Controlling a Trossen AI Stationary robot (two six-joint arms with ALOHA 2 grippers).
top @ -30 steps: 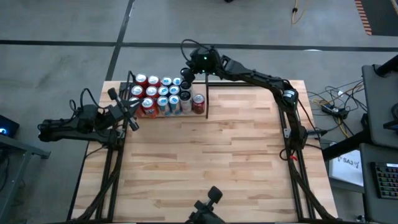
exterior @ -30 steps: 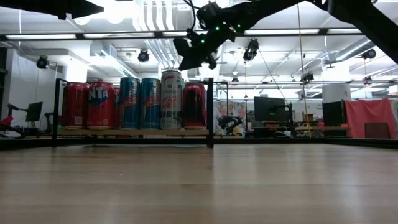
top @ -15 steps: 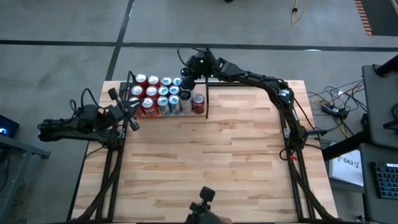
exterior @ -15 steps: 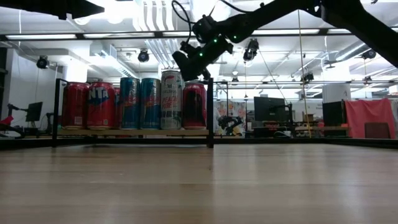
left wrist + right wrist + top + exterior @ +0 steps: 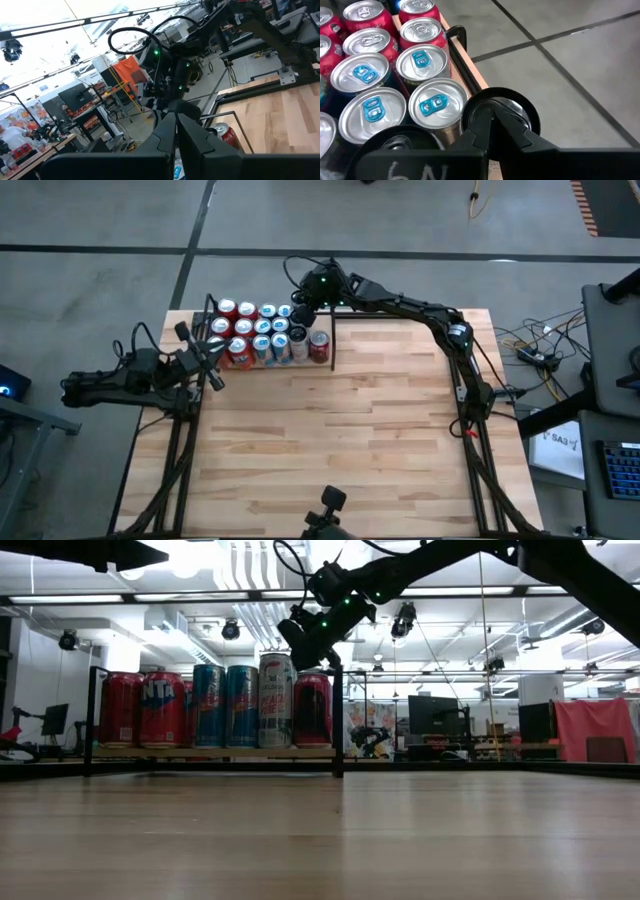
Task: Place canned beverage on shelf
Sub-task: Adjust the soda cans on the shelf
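Over the last second the right arm has drawn in and come lower: its right gripper (image 5: 300, 307), which hung higher over the shelf's back right corner, now sits just above the cans there, and in the low view it hangs just over the tall can (image 5: 277, 700). Nearest the low camera is bare table (image 5: 330, 430); beyond it the shelf (image 5: 215, 753) stands at the far left part of the table, packed with cans in about three rows, red ones mostly at the left and blue-tabbed ones (image 5: 436, 106) to their right. The left gripper (image 5: 207, 362) waits at the shelf's left end, its fingers pressed together on nothing. In the right wrist view the right gripper's fingers are also pressed together and grip nothing; their tips lie over a black can top (image 5: 500, 111) at the shelf's edge, just beside the blue-tabbed cans, and I cannot tell whether they touch it. I judge the placing done or close to done, with the gripper either nudging that black can home or about to leave. To do this well, any push should be straight down or gently inward, away from the rail (image 5: 462, 57), and the lift-out vertical, so the neighbours stay upright. The floor lies beyond the shelf.
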